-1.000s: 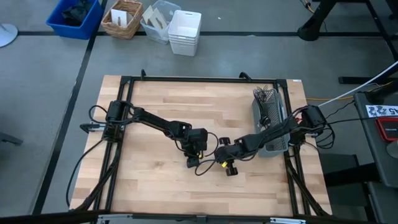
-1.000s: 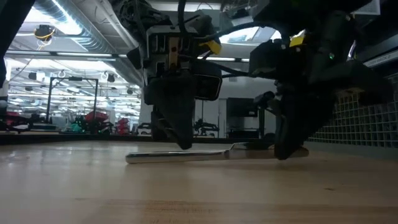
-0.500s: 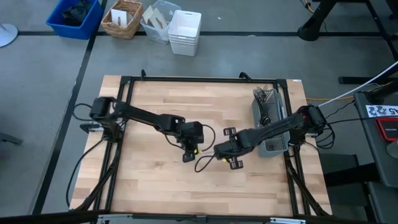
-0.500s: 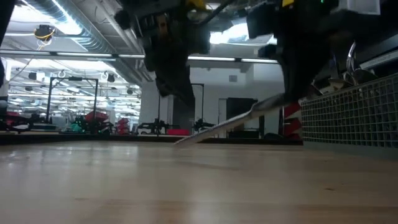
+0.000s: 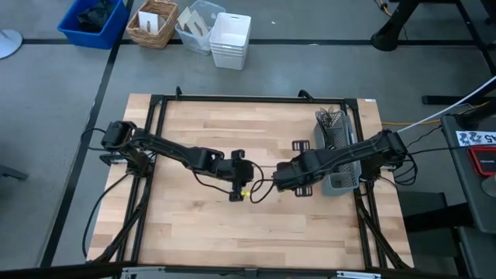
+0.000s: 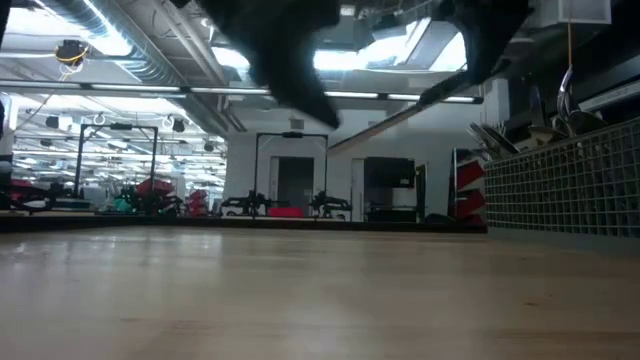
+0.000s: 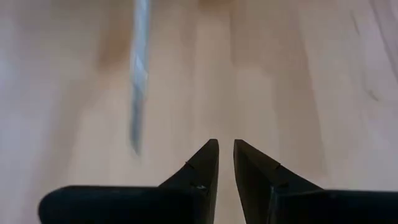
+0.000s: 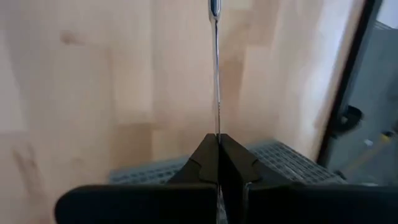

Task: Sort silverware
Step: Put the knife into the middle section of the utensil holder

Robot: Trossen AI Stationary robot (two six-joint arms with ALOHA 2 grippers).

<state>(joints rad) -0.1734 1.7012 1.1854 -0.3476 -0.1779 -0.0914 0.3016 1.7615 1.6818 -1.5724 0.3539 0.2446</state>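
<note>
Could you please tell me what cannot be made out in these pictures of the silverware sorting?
- Utensil held by the right gripper: only its thin edge shows in the right wrist view; its far end is cut off, so its type is unclear.
- Same utensil in the left wrist view: blurred.
- Contents of the caddy: too small in the high view.
- Left gripper in the low view: cut off by the upper edge.
</note>
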